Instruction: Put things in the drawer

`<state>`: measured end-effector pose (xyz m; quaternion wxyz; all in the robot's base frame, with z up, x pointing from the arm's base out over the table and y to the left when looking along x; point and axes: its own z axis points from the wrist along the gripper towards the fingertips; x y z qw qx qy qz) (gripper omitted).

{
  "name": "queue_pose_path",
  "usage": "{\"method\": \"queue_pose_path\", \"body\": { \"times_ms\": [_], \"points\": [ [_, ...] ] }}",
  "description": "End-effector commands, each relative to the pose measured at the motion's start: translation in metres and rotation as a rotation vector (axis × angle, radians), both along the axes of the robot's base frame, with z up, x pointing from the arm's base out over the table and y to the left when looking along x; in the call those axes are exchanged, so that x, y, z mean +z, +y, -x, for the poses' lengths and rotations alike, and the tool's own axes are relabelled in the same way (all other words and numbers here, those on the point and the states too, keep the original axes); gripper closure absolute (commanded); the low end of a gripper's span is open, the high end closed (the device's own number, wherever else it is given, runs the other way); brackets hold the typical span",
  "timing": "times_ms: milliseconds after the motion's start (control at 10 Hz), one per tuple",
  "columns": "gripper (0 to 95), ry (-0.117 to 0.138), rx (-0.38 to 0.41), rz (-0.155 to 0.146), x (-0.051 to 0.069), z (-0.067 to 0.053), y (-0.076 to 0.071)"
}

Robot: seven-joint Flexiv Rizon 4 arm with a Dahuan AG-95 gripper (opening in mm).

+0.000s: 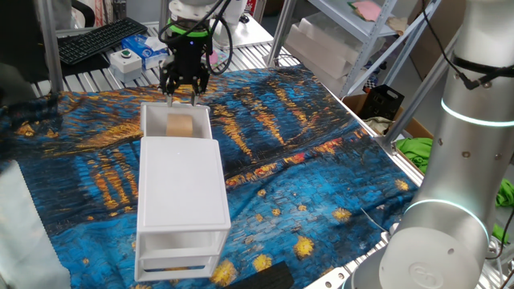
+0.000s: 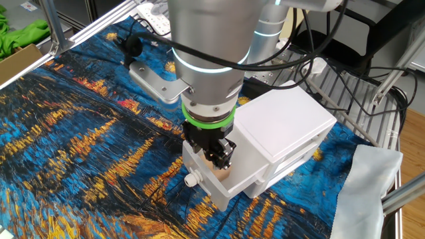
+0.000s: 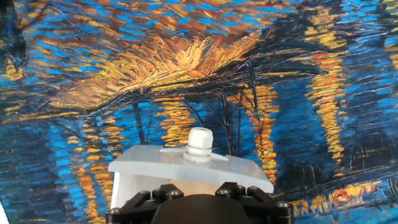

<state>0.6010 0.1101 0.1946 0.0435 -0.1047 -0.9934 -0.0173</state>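
A worktop (image 1: 321, 185) carries a blue cloth painted with orange-gold swirls. Beyond it stand metal shelving (image 1: 353, 40), a black keyboard (image 1: 96, 38) and a white control box (image 1: 128, 60).

One white two-drawer cabinet (image 1: 178, 189) sits on the cloth, its top drawer (image 1: 151, 120) pulled out at the far end, white knob (image 3: 200, 143) forward. One tan wooden cube (image 1: 180, 125) lies inside that drawer.

One arm hangs its gripper (image 1: 184, 98) straight down over the open drawer. The jaws stand apart, just above the cube; whether they touch it cannot be told.

Metal shelving (image 1: 345, 32) behind painted tablecloth (image 1: 305, 177)
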Motion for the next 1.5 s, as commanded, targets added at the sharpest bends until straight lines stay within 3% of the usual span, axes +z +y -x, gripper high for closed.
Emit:
{"method": "queue_pose_path", "body": {
  "times_ms": [100, 400, 600, 800, 1000, 1300, 1400, 1500],
  "points": [
    [95.0, 0.013, 0.009, 0.002, 0.0002, 0.0002, 0.0001],
    [95.0, 0.012, 0.007, 0.012, 0.0002, 0.0002, 0.0001],
    [95.0, -0.002, 0.006, 0.019, 0.0002, 0.0002, 0.0001],
    [95.0, -0.016, 0.009, 0.019, 0.0002, 0.0002, 0.0001],
    [95.0, -0.048, 0.022, 0.015, 0.0002, 0.0002, 0.0001],
    [95.0, -0.058, 0.035, 0.007, 0.0002, 0.0002, 0.0001],
    [95.0, -0.080, 0.038, 0.008, 0.0002, 0.0002, 0.0001],
    [95.0, -0.087, 0.038, 0.008, 0.0002, 0.0002, 0.0001]
  ]
}}
